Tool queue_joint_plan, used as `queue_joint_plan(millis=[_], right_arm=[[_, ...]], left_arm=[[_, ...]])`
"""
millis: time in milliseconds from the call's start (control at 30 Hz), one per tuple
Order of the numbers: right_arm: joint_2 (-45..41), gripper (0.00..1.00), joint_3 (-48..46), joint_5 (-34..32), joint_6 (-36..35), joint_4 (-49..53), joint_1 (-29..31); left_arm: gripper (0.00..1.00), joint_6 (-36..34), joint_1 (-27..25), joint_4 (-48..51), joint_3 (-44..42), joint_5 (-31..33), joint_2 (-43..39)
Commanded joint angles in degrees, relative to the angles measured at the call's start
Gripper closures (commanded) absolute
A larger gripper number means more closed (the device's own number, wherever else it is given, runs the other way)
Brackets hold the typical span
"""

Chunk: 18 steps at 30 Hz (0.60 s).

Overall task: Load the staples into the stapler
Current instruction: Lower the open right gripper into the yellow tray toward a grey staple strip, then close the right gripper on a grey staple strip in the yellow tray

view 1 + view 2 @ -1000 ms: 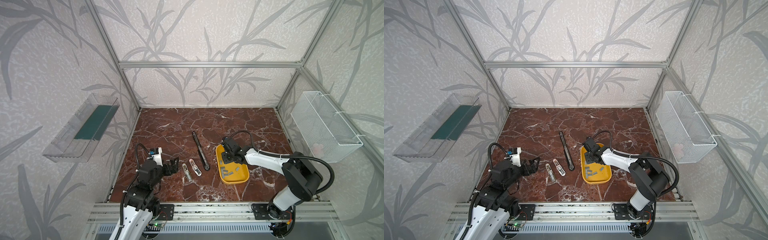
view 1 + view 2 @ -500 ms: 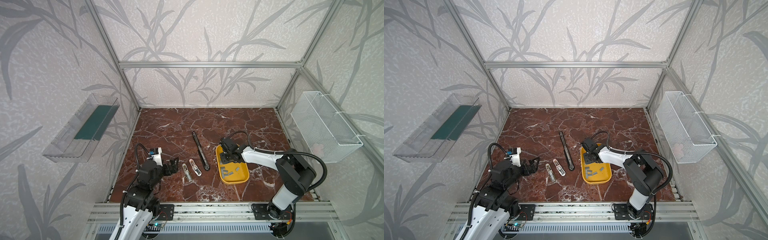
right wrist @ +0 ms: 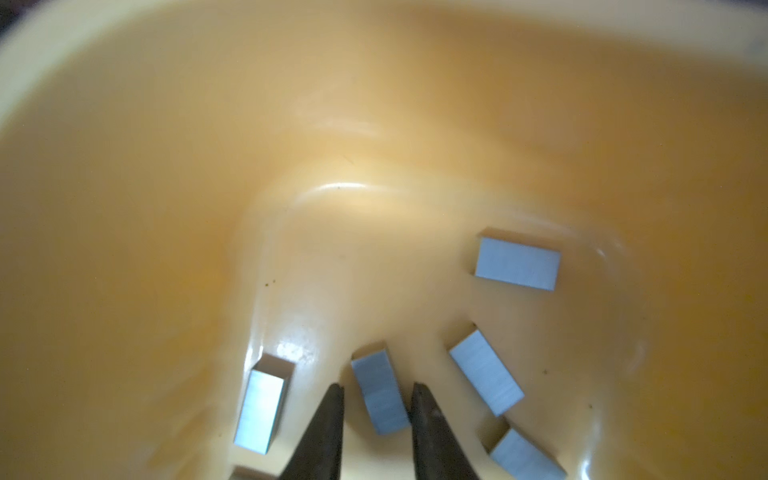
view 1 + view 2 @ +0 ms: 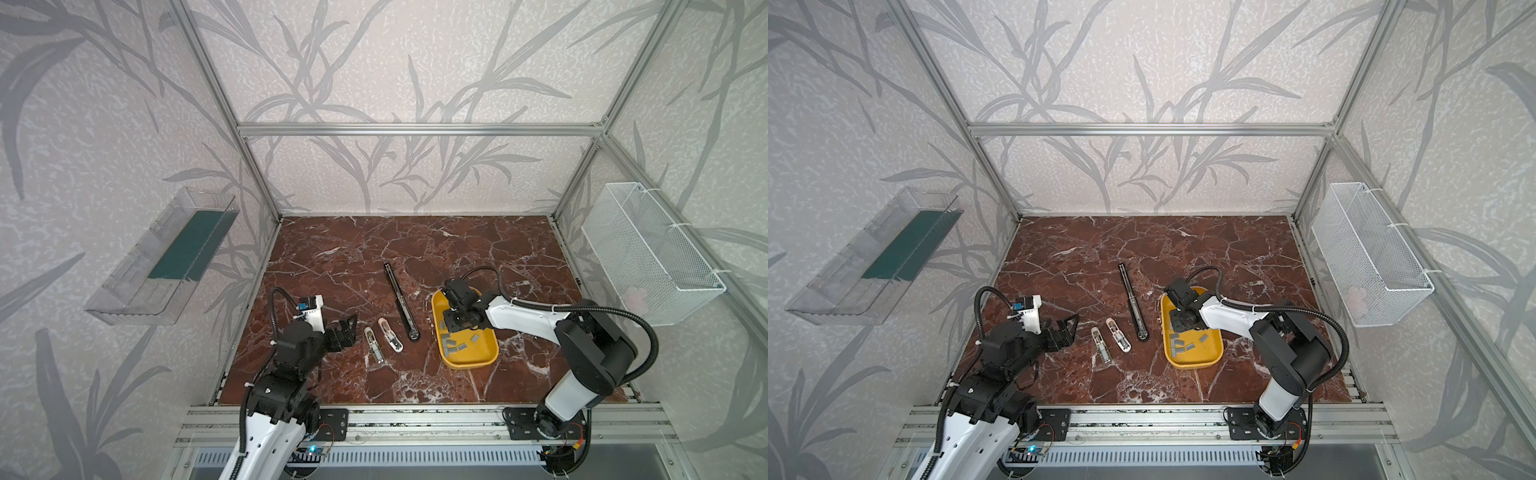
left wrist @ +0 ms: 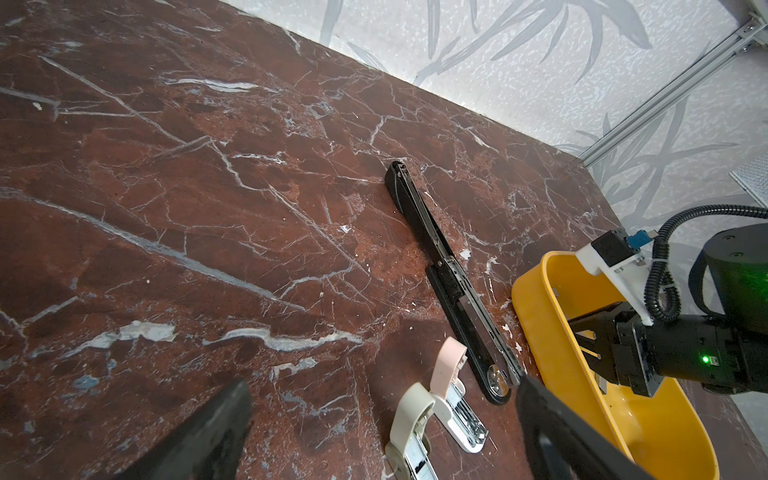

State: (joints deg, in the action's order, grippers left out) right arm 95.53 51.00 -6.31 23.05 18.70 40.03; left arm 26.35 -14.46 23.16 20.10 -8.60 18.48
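Observation:
A yellow tray [image 4: 465, 366] holds several grey staples [image 4: 455, 345]. My right gripper [image 3: 377, 386] is down inside the tray, open. Its jaws flank one staple strip [image 3: 374, 370]; one finger touches it and a gap shows at the other. More strips [image 3: 517, 264] lie around it. To the tray's left a long black stapler [image 4: 401, 301] lies opened flat. A small pink stapler [image 4: 390, 334] and a small beige stapler [image 4: 373, 344] lie open beside it. My left gripper [image 4: 349, 328] hovers open and empty, left of the beige stapler [image 5: 409, 411].
A white wire basket [image 4: 652, 257] hangs on the right wall. A clear plastic bin [image 4: 166, 257] hangs on the left wall. An aluminium rail [image 4: 415, 419] runs along the front edge of the marble table [image 4: 374, 257].
My right arm's elbow has swung left while its gripper stayed in the tray, shifting slightly toward the near end. The left arm has not moved.

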Motion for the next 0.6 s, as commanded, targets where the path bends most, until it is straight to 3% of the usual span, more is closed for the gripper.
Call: queue_joint_plan(millis=[0, 267, 567], right_arm=[[-0.41, 0.74, -0.43, 1.44, 0.99, 0.11, 0.1], [4.05, 0.75, 1.6, -2.61, 1.3, 1.46, 0.05], [5.99, 0.78, 2.19, -2.46, 1.06, 0.68, 0.05]], left_arm=[[0.01, 0.16, 0.0, 0.44, -0.76, 1.07, -0.69], [0.01, 0.15, 0.04, 0.66, -0.76, 1.22, -0.69], [0.01, 0.27, 0.04, 0.39, -0.71, 1.33, -0.46]])
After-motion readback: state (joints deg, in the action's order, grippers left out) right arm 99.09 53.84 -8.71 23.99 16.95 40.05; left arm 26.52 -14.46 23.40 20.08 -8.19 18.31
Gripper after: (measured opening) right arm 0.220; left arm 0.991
